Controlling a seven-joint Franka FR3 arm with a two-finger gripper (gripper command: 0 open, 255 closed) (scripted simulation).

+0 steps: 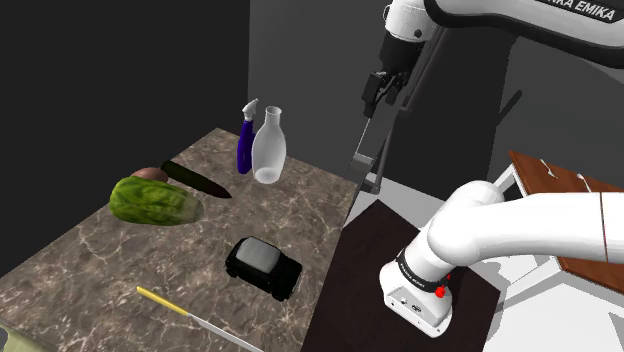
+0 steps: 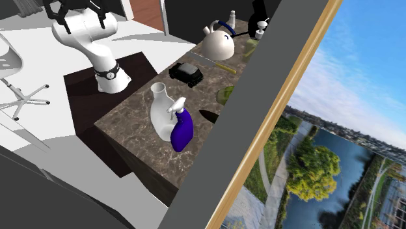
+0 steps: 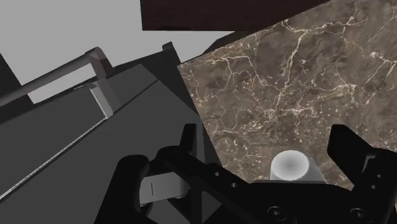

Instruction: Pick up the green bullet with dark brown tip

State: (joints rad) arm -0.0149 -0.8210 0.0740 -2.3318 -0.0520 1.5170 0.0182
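In the shoulder view my open pincer [image 1: 375,98] hangs above the tabletop's [image 1: 90,260] right edge. The bullet [image 1: 196,181] lies well left, tip pointing right.

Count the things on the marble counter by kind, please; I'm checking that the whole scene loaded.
Bottles: 3 (blue spray bottle, black pump bottle, small white bottle)
White vase: 1
White kettle: 1
Green bullet with dark brown tip: 1
Black boxy item: 1
Yellow-handled tool: 1
Green cabbage: 1
Brown round item: 1
Total: 10
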